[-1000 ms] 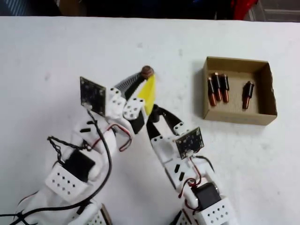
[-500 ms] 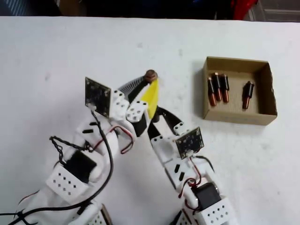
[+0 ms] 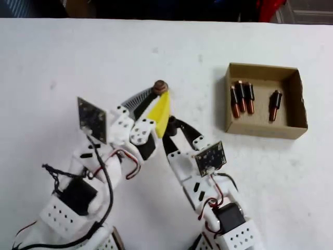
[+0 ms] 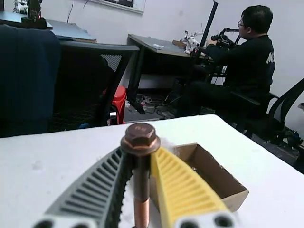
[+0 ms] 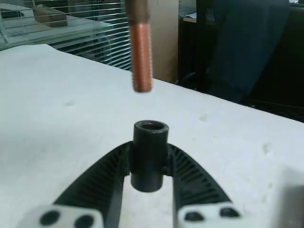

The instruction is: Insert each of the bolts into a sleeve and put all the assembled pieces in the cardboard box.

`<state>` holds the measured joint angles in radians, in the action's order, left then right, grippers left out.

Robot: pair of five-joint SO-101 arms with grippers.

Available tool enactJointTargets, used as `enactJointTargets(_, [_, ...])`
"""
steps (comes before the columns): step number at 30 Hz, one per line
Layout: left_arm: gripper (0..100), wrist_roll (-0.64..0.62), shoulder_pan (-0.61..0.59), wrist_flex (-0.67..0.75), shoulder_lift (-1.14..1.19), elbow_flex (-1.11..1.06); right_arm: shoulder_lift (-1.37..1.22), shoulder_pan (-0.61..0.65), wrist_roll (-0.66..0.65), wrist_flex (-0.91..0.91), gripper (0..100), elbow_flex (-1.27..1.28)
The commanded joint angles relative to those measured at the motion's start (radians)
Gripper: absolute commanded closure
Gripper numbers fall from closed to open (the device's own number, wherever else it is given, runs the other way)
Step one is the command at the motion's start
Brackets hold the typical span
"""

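My left gripper (image 3: 158, 95), with one grey and one yellow finger, is shut on a copper bolt (image 3: 160, 86) and holds it upright, hex head up. In the left wrist view the bolt (image 4: 141, 156) stands between the fingers (image 4: 183, 190). My right gripper (image 5: 149, 153) is shut on a short black sleeve (image 5: 149, 156), its bore facing up. The bolt's threaded end (image 5: 141, 61) hangs a little above the sleeve and slightly to one side of the bore, not touching it. In the high view the right gripper (image 3: 169, 126) sits just under the left gripper's yellow finger.
The cardboard box (image 3: 260, 130) stands to the right of both grippers, holding several assembled pieces (image 3: 242, 100) lying side by side. The box (image 4: 223, 187) also lies behind the left gripper in the left wrist view. White table stretches to the left and far side.
The left arm's wrist swung back to the left, and the bolt head shifted slightly left with it. The right arm has not moved.
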<state>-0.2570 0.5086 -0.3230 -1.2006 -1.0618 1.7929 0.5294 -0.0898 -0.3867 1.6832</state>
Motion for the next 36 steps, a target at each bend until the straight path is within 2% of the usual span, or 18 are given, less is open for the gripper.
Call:
enactJointTargets(1, [98, 0.005, 0.013, 0.006, -0.001, 0.012, 0.005, -0.002, -0.002, 0.010, 98.1, 0.006])
enactJointTargets(11, [98, 0.005, 0.013, 0.008, 0.048, 0.012, 0.008, -0.002, -0.006, 0.019, 98.1, 0.006])
enactJointTargets(16, [98, 0.003, 0.013, 0.008, 0.048, 0.012, 0.008, 0.008, -0.115, 0.027, 98.1, 0.006])
enactJointTargets(25, [98, 0.003, 0.013, 0.008, 0.047, 0.003, 0.008, 0.007, -0.104, 0.041, 98.1, 0.006])
enactJointTargets(32, [98, 0.009, 0.013, 0.192, 0.044, -0.120, 0.008, 0.002, -0.104, 0.041, 98.1, 0.006])
enactJointTargets(36, [98, 0.005, 0.015, 0.206, 0.044, -0.141, 0.008, 0.001, -0.104, 0.041, 98.1, 0.006])
